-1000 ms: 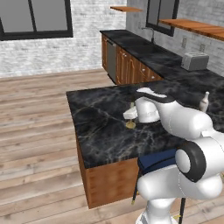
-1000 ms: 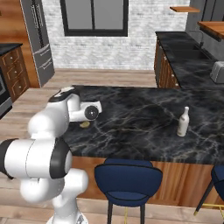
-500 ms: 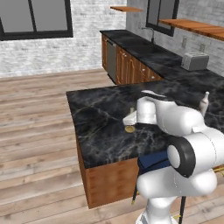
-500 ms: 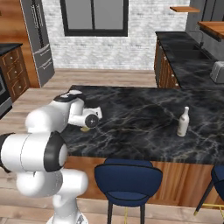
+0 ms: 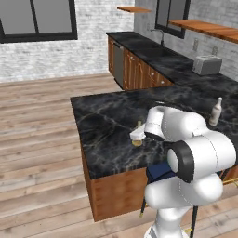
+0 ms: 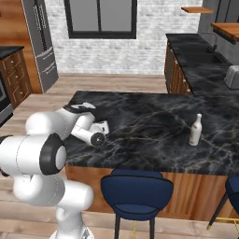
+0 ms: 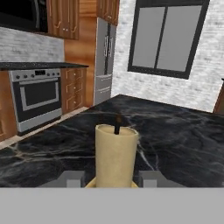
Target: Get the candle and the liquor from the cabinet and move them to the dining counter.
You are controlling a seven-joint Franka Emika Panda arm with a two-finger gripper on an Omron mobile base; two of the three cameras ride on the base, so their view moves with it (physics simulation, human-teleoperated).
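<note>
- My pincer (image 7: 112, 178) is closed narrow on the candle (image 7: 115, 154), a tip on each side of it.
- The candle stands upright, its brass foot on the dining counter (image 5: 107, 135) near the counter's corner in the left base view, where the candle (image 5: 137, 138) is half hidden by my wrist.
- The right base view shows the liquor (image 6: 195, 130) upright on the counter, well apart.
- The hand view shows an oven (image 7: 37, 98).

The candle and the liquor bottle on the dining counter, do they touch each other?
Apart. In the left base view the candle stands by the gripper, and the liquor bottle stands far across the dining counter, with bare marble between them.
</note>
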